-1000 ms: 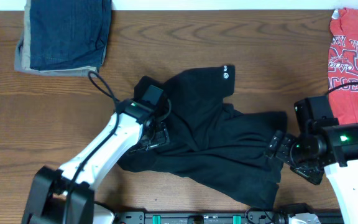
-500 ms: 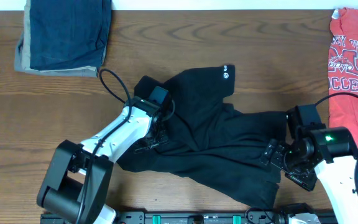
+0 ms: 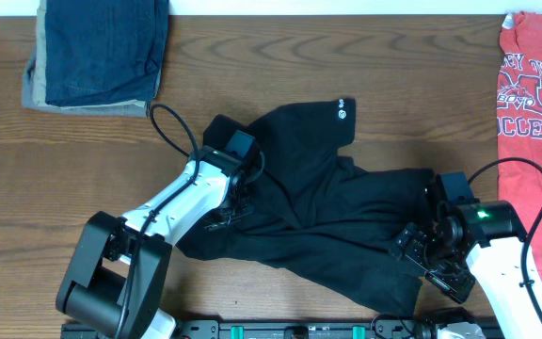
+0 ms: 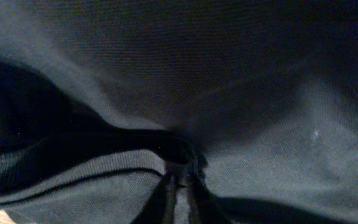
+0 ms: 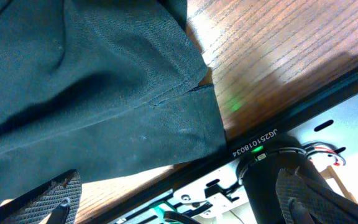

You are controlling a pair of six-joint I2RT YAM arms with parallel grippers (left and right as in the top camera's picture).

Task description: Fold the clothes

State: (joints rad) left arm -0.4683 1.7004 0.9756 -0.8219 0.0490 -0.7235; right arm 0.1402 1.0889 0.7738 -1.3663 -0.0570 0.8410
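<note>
The black shirt [image 3: 327,207] lies rumpled in the middle of the tabletop [image 3: 346,56]. Its long axis slants from the far end, where the white round logo [image 3: 342,112] shows, down to a hem corner [image 5: 197,81] at the near right edge. It is not yet folded: the cloth is bunched in ridges along that slant.

The left hand [image 3: 236,202] sits on the shirt's left border, and in its wrist view the fingers are drawn together with a ridge of black cloth caught between them, so I judge it clamped on the shirt.

The right hand [image 3: 420,252] is at the near-right end. Its fingers [image 5: 58,193] stand wide apart with nothing between them, and the hem corner lies just ahead of them and towards the shirt's middle (the bare wood beside it leaves the edge easy to see).

So only the right hand is at an end of the long axis, the left being off to its side. The right hand is the nearer to the loose hem, and the coming move likely turns on closing there, so that the cloth can be drawn taut between both hands.

The red T-shirt [image 3: 532,104] and the denim stack [image 3: 102,52] lie well apart.
</note>
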